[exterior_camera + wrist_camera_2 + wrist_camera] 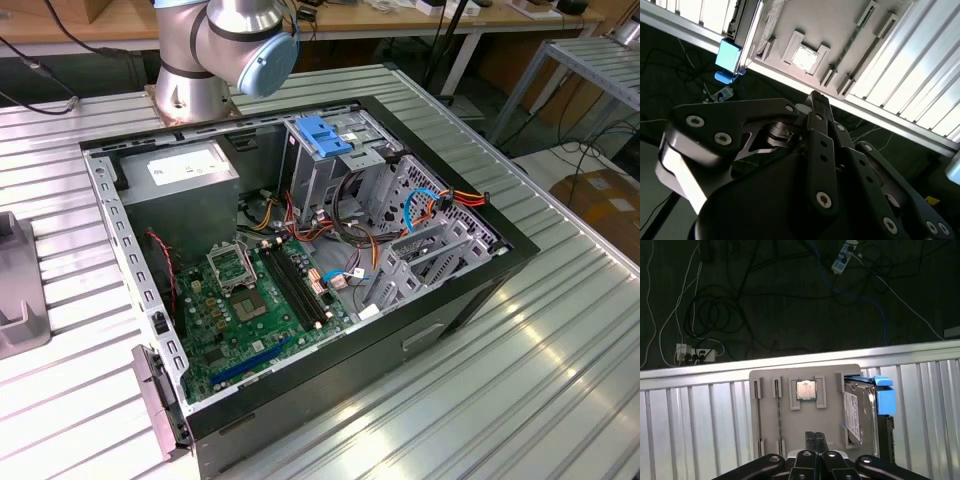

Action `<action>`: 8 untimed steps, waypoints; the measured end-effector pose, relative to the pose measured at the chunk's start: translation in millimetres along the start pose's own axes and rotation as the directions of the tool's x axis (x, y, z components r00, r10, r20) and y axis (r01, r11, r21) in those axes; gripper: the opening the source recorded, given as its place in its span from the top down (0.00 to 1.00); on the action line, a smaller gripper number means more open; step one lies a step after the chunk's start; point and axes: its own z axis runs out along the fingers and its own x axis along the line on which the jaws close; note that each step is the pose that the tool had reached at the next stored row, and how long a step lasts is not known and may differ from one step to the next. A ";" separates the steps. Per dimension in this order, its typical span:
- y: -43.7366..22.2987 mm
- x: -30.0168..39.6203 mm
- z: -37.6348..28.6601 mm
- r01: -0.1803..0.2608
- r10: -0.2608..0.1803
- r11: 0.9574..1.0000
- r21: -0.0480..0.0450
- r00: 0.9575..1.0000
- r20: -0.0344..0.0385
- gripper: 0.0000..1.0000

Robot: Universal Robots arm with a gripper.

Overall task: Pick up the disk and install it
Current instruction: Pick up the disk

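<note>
The disk (pixel 859 412) stands on its edge in a slot at one end of a grey holder tray (pixel 770 410) in the first wrist view. It is grey metal with a white label and a bright blue side rail (pixel 885 396). My gripper (pixel 816 439) hovers over the tray's middle, apart from the disk, with its fingers shut and nothing between them. In the second wrist view the gripper (pixel 816 98) points at the same tray (pixel 840 30), and the disk's blue rail (pixel 729 55) shows off to the side.
A small square chip (pixel 805 389) lies in the tray's middle pocket. An open computer case (pixel 300 250) sits on the ribbed metal table (pixel 560 380), with a motherboard (pixel 250 310), a power-supply box (pixel 185 175), loose cables and a drive cage with a blue tab (pixel 325 135). The arm's base (pixel 200 70) stands behind it.
</note>
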 end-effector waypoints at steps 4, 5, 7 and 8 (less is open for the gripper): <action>0.0 0.0 0.0 0.099 -0.099 0.995 -0.003 0.995 -0.004 0.90; 0.0 0.0 0.0 0.112 -0.112 0.994 -0.003 0.994 -0.005 0.90; 0.0 0.0 0.0 0.141 -0.141 0.990 -0.004 0.990 -0.006 0.90; 0.0 0.0 0.0 0.153 -0.153 0.988 -0.004 0.988 -0.006 0.90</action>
